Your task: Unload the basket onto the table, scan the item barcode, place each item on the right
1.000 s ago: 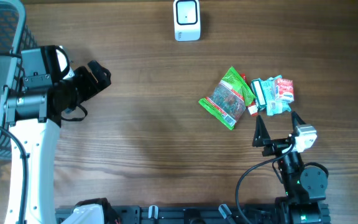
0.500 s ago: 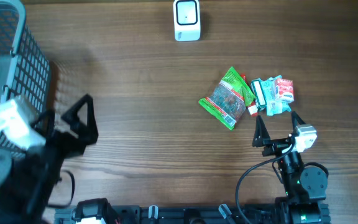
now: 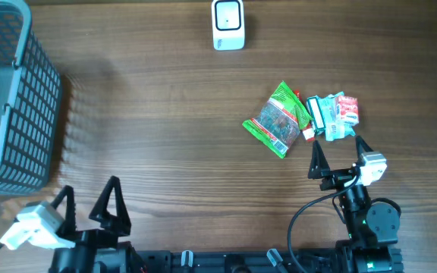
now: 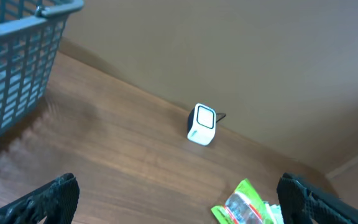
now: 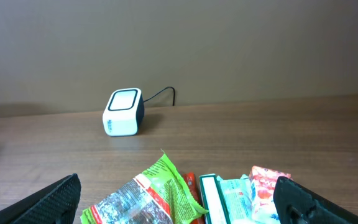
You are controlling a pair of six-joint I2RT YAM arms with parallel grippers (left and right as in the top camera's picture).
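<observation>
A green snack bag (image 3: pixel 278 119) lies flat right of the table's middle. Touching its right side is a small pile with a teal-and-white box (image 3: pixel 325 115) and a red-and-white packet (image 3: pixel 348 108). The white barcode scanner (image 3: pixel 227 24) stands at the far edge. My right gripper (image 3: pixel 337 148) is open just in front of the pile, holding nothing. In the right wrist view the bag (image 5: pixel 148 199) and the box (image 5: pixel 229 196) lie between its fingers (image 5: pixel 61 199). My left gripper (image 3: pixel 89 199) is open and empty at the front left, far from the items.
A grey-blue mesh basket (image 3: pixel 6 98) fills the far left corner and also shows in the left wrist view as the basket (image 4: pixel 17 68). That view also holds the scanner (image 4: pixel 202 124) with its cable at the back wall, and the green bag (image 4: pixel 244 205).
My left arm has swung from beside the basket down to the front left edge of the table. The right arm and the items have not moved.
</observation>
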